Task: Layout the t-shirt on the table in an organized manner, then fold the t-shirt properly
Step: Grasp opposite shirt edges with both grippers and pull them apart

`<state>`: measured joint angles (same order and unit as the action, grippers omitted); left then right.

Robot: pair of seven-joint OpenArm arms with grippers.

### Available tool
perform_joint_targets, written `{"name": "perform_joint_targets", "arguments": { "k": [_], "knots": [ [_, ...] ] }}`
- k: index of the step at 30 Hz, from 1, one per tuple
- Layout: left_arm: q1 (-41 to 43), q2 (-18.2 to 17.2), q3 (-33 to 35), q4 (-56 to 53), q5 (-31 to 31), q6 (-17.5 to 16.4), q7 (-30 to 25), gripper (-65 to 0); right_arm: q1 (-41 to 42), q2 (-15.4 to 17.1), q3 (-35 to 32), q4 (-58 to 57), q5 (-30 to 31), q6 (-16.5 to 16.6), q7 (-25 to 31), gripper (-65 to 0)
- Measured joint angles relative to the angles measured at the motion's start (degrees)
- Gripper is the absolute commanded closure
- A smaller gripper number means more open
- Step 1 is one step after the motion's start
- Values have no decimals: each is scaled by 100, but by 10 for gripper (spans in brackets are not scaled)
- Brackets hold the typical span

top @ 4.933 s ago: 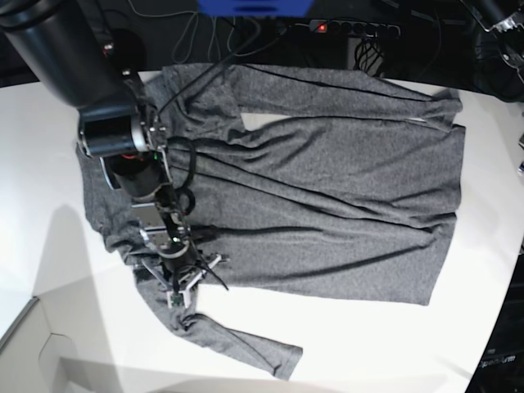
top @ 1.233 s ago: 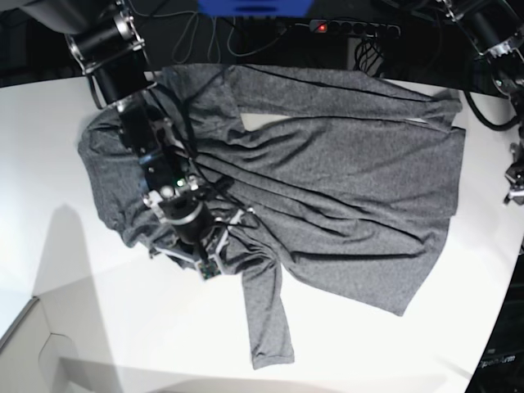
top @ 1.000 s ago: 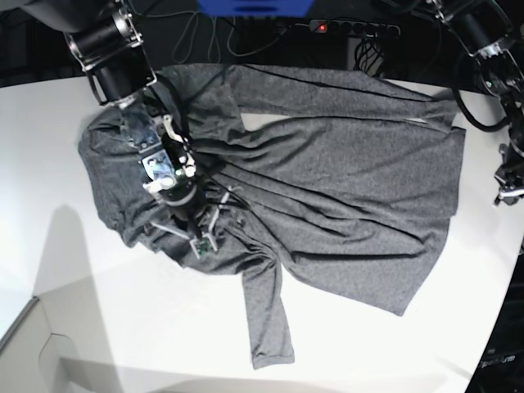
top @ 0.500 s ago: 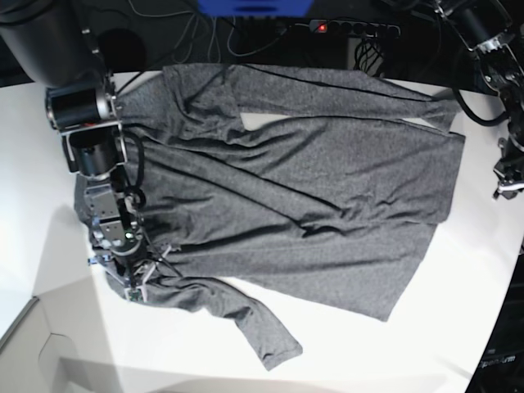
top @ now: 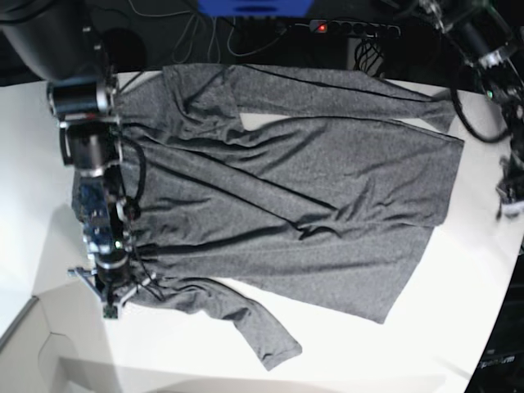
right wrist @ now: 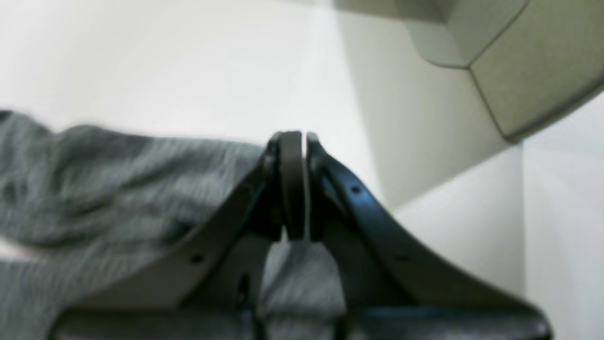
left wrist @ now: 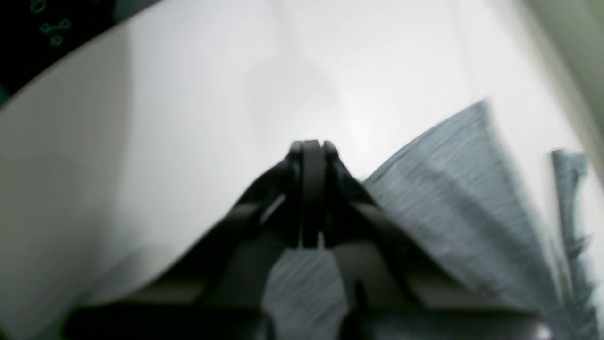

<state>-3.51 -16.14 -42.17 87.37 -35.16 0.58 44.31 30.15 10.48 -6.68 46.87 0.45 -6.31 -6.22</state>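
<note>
across the middle of the base view the t-shirt (top: 286,205) lies spread on the table (top: 33,164), body creased, one sleeve trailing toward the lower centre. laying out looks to be the step in hand. right gripper (top: 110,307), at lower left, has its jaws together, apparently pinching the shirt's edge. left gripper (left wrist: 309,146) sits closed on nothing, off the hem. next move: pull outward to flatten the folds.

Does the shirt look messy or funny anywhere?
Yes. The t-shirt lies crooked on the table, with long wrinkles running across it. One sleeve sticks out sideways near the front edge, and the hem side is uneven.
</note>
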Motion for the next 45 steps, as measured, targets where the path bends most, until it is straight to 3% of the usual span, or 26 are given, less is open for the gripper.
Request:
{"name": "perform_joint_targets", "arguments": {
  "k": [5,11,14,18,22,25,27,32,40,45],
  "knots": [
    [-1078,-15,1563,-892,-24,-57,-87,-2,-1185,66,7,2173,-2,-15,-1071,0],
    [-2549,-2,3512,-3595,-24,-33,-92,-2,-2586,61,9,4463,-2,-28,-1971,0],
    [-3097,-15,4356,-4883,-42,-52,-1025,-2,-3143,33,-7,5047,39,92,-2129,0],
    [-3244,-61,5429,-5890,-76,-90,-2649,-4,-3613,63,20,5362,22,315,-2059,0],
    [-3521,-11,6098,-6745,-70,-103,-3681,-5,-3910,61,13,5346,24,348,-2168,0],
    [-3560,-31,6273,-7145,-72,-181,-4249,-5,-3926,79,57,5346,26,350,-2087,0],
    [-3560,-114,6249,-7195,-68,-188,-4321,-5,-3943,76,197,5346,26,350,-2105,0],
    [-3536,-442,6240,-7147,-111,-83,-4157,-5,-3849,92,249,4883,2,352,-2081,0],
    [-3473,-463,5543,-7014,-111,-72,-3982,-5,-3296,109,245,3847,9,354,-2050,0],
    [-3340,-492,5243,-6207,-111,-39,-3414,-4,-2721,190,245,2863,-4,350,-1943,0]
  ]
}}
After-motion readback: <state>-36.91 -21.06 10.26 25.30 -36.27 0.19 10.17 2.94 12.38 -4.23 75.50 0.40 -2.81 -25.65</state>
